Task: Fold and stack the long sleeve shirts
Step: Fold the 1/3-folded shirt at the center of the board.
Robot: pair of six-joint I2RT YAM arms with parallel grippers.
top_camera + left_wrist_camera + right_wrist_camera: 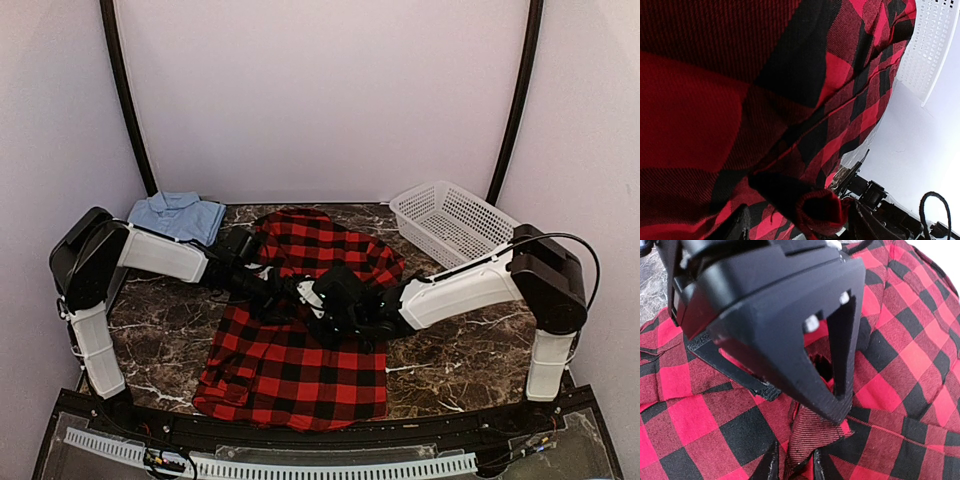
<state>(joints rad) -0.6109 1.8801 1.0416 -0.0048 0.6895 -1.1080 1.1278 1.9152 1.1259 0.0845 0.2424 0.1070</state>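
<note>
Right gripper (pixel 797 467): jaws parted only a little, with a raised pleat of the flannel (pixel 805 435) standing between my fingers (pixel 771 466). I cannot tell whether I am pinching it or merely straddling it.

Left gripper (pixel 800 225): just ahead of the right one, close to it. Jaws wide apart, released. A rolled edge of flannel lies loose between them, and cloth is draped across most of that wrist's view.

Arms: both wrists are low over the middle of the shirt. My left arm reaches in from the left and my right arm from the right, both stretched long, meeting at centre.

Flannel: spread and rumpled on the table (pixel 470 350), centre, with one end near my bases.

Blue shirt (pixel 178 215): back left corner, apart from the flannel.

Basket (pixel 450 222): back right.
</note>
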